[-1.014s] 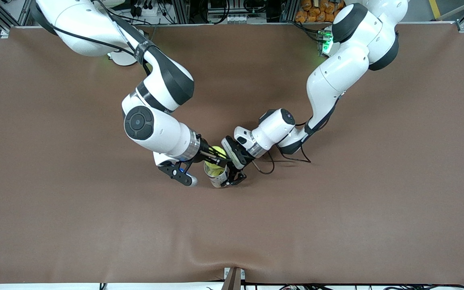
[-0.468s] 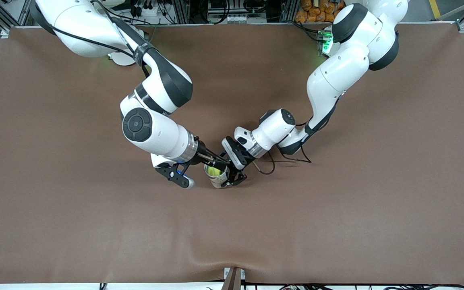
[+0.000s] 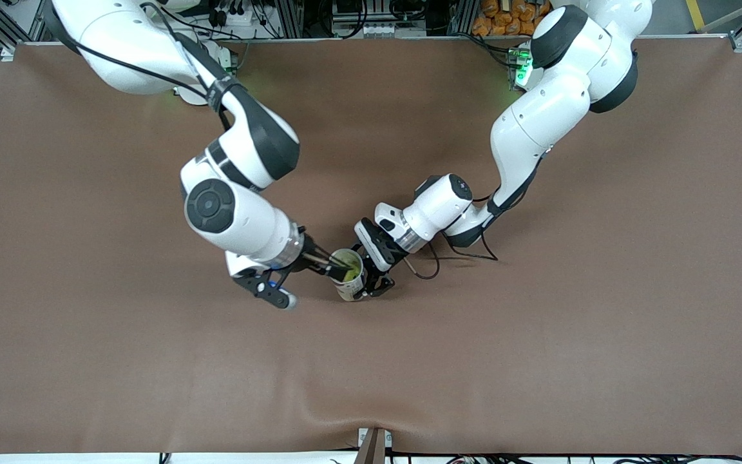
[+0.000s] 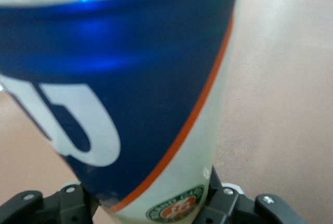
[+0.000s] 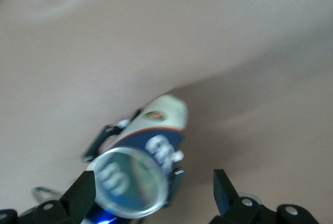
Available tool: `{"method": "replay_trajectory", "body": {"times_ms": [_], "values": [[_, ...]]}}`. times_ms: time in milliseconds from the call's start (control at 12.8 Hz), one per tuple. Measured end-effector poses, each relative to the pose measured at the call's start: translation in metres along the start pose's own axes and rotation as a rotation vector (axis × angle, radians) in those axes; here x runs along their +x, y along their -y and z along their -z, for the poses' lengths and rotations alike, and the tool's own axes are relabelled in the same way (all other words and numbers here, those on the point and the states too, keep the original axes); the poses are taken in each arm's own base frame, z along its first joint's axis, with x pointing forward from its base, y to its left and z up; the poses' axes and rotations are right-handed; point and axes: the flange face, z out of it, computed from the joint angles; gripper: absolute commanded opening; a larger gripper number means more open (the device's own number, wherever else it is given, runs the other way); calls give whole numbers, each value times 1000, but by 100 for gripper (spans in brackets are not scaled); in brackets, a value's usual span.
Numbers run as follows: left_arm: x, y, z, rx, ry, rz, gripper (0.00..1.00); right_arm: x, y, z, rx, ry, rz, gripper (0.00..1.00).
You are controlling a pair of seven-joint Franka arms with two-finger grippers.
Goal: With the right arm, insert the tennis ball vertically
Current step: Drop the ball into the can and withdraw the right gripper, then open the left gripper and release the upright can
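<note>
Looking down from the front camera, both arms meet near the middle of the brown tabletop (image 3: 538,361), around a tennis ball can (image 3: 349,277). It stands upright there with its open mouth up, and the left wrist camera shows its blue side with big white lettering, an orange stripe and a white base with a round logo.

The left pincer (image 3: 375,285) is low at the can's base, clenched around it from the left arm's end of the tabletop. You can see its black fingers (image 4: 67,206) hugging the bottom of the can in the left wrist view.

The right arm (image 3: 229,216) comes in from its own end and its right pincer (image 3: 335,265) hangs just over the can's rim, released, with both fingers (image 5: 83,195) spread wide and nothing between them. In the right wrist view the can's round mouth sits between the two finger tips, a bit off toward one of them.

The tennis ball (image 3: 345,260) is inside the can: there's yellow-green showing down in the opening from the front camera. Through the right wrist camera the inside looks pale greenish, but it's pretty blurry, so I can't say how deep the ball sits.
</note>
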Motion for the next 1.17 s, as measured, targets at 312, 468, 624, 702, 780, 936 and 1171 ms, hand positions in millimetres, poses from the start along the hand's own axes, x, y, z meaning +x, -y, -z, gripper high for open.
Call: {"method": "replay_trajectory", "body": {"times_ms": [312,468,624,702,780,936,1171], "values": [[0,0,0,0,0,1,85,62,-90,45,-140,-53,249,100],[-1,1,0,1,1,3,100,86,-150,81,-202,-41,336,100],[-8,4,0,6,17,0,100,102,-212,130,-226,-4,387,100],[-12,6,0,8,24,-1,100,108,-243,158,-216,11,401,100],[-14,6,0,8,27,-2,100,109,-273,187,-206,17,407,100],[-15,5,-1,6,30,12,100,100,-316,236,-195,18,408,100],[-28,-7,-1,-16,57,102,100,70,-344,291,-178,5,406,100]]}}
